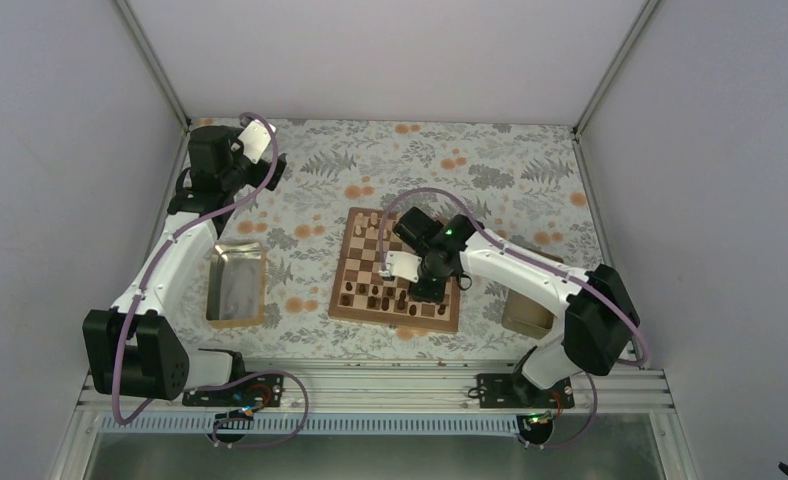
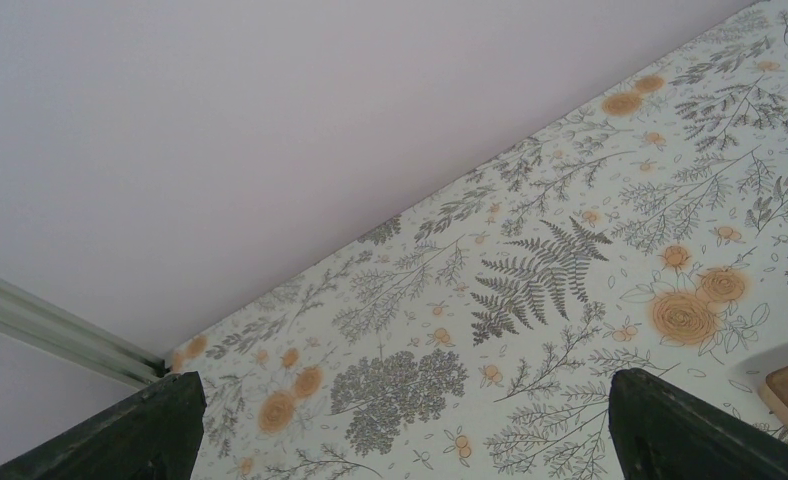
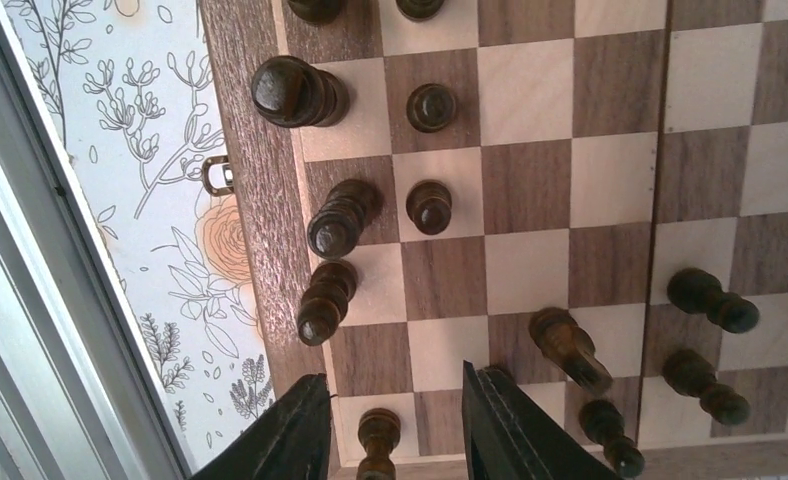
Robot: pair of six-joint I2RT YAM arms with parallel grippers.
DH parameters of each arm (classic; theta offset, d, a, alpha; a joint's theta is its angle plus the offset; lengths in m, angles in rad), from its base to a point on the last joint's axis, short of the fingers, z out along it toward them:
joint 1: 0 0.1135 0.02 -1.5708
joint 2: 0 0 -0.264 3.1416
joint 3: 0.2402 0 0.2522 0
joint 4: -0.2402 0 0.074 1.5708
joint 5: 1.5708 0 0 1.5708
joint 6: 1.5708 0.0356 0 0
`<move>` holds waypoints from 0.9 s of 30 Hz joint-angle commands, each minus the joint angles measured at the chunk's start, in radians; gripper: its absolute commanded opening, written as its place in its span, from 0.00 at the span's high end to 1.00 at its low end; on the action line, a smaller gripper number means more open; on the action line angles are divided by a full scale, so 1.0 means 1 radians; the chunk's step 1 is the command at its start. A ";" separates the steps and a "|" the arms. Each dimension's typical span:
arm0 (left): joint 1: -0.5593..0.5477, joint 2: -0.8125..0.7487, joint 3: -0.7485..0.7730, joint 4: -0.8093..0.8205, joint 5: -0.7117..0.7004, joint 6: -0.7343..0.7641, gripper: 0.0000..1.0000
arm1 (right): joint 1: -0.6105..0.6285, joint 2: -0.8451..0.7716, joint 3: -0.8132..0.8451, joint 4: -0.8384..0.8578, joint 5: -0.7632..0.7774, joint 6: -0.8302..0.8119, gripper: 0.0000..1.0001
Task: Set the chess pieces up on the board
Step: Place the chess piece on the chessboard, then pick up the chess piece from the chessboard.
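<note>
Top view — the board (image 1: 395, 270) lies on the counter (image 1: 310, 170). The right gripper (image 1: 415, 292) hangs over its near rows, among dark pieces (image 1: 370, 297).

Left wrist view: the left gripper (image 2: 402, 390) stands wide apart and empty, high over the counter, away from the board.

Right wrist view — the jaws hang part-open above the pieces, not clamping any. Risk: the pieces stand close together; a skewed lift would likely topple a neighbour.

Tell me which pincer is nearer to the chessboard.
Right. The right pincer hangs over the near edge of the board, among dark pieces; the left pincer is far off, above the floral cloth.
</note>
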 commanded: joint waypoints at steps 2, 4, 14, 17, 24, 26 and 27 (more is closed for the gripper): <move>0.006 -0.004 0.007 0.001 -0.002 0.011 0.00 | -0.037 -0.039 0.020 -0.010 0.036 -0.003 0.63; 0.005 -0.007 0.006 0.001 -0.001 0.011 0.00 | -0.068 -0.042 0.022 0.000 0.057 -0.005 0.62; 0.007 -0.009 0.004 0.004 -0.006 0.011 0.00 | -0.194 0.004 0.033 0.046 0.061 -0.046 0.60; 0.006 -0.011 0.003 0.005 -0.006 0.011 0.00 | -0.194 0.033 0.038 0.047 0.038 -0.054 0.60; 0.006 -0.009 -0.003 0.010 -0.005 0.013 0.00 | -0.194 0.078 0.027 0.072 0.019 -0.086 0.60; 0.006 -0.010 -0.005 0.012 -0.006 0.013 0.00 | -0.194 0.088 0.027 0.081 0.015 -0.091 0.60; 0.006 -0.010 -0.006 0.013 -0.006 0.014 0.00 | -0.194 0.092 0.028 0.085 0.015 -0.095 0.60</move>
